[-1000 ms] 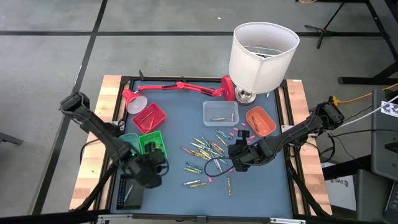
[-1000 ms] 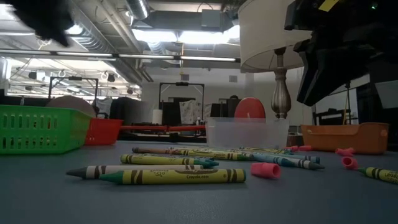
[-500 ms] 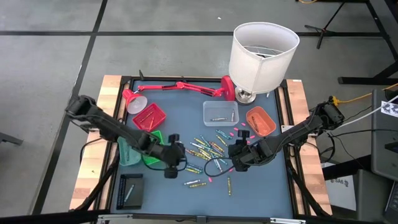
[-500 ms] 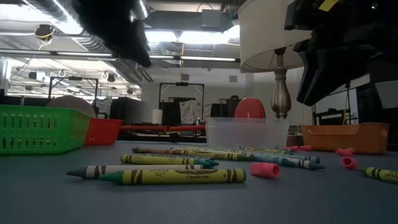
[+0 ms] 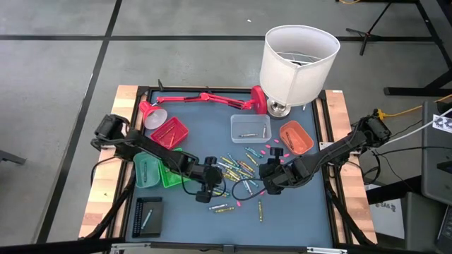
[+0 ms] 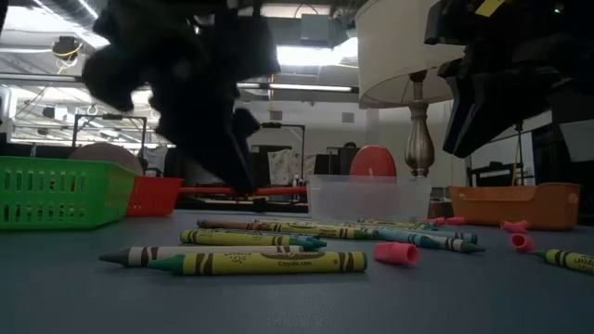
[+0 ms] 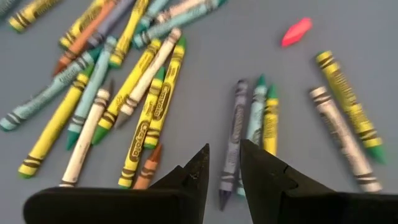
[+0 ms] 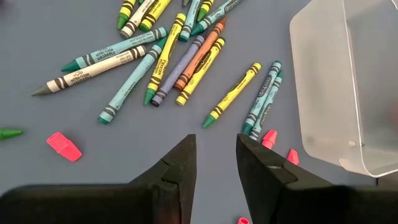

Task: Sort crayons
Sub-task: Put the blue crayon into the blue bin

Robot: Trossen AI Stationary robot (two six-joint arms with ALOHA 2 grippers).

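Crayons lie scattered mid-table, between both arms.
Left end effector hovers at the pile's left edge, nearer than the right; a purple crayon lies just ahead, its length running away from the fingers, which stand slightly apart, empty. Right end effector waits at the pile's right, also slightly parted, empty.
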